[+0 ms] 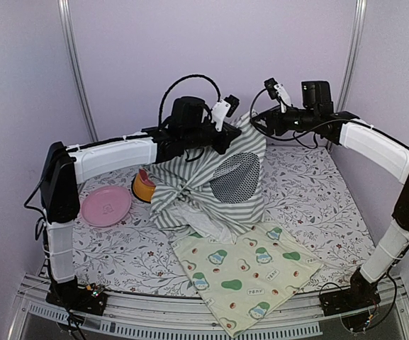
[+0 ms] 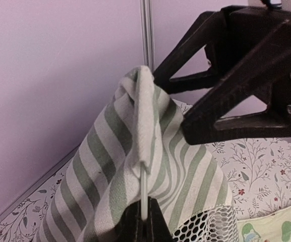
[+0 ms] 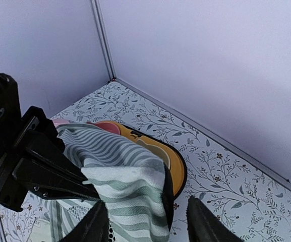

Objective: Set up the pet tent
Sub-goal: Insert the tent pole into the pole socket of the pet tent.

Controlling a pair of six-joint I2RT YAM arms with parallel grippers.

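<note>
The pet tent (image 1: 190,188) is a sage-green and white striped heap at the table's middle, its top corner lifted. Its round mesh window (image 1: 234,177) faces front, and white lace (image 1: 204,223) spills out below. My left gripper (image 1: 225,134) is at the raised corner. In the left wrist view it (image 2: 144,222) is shut on a thin white pole (image 2: 143,194) that runs up into a fabric sleeve. My right gripper (image 1: 257,122) is at the same corner from the right. In its wrist view it (image 3: 145,227) is open, with the striped fabric (image 3: 120,181) between its fingers.
A pale yellow avocado-print mat (image 1: 250,273) lies in front of the tent, hanging over the near edge. A pink plate (image 1: 106,205) and an orange pet bowl (image 1: 144,187) sit at the left. The bowl (image 3: 160,151) lies just left of the tent. Walls close the back and sides.
</note>
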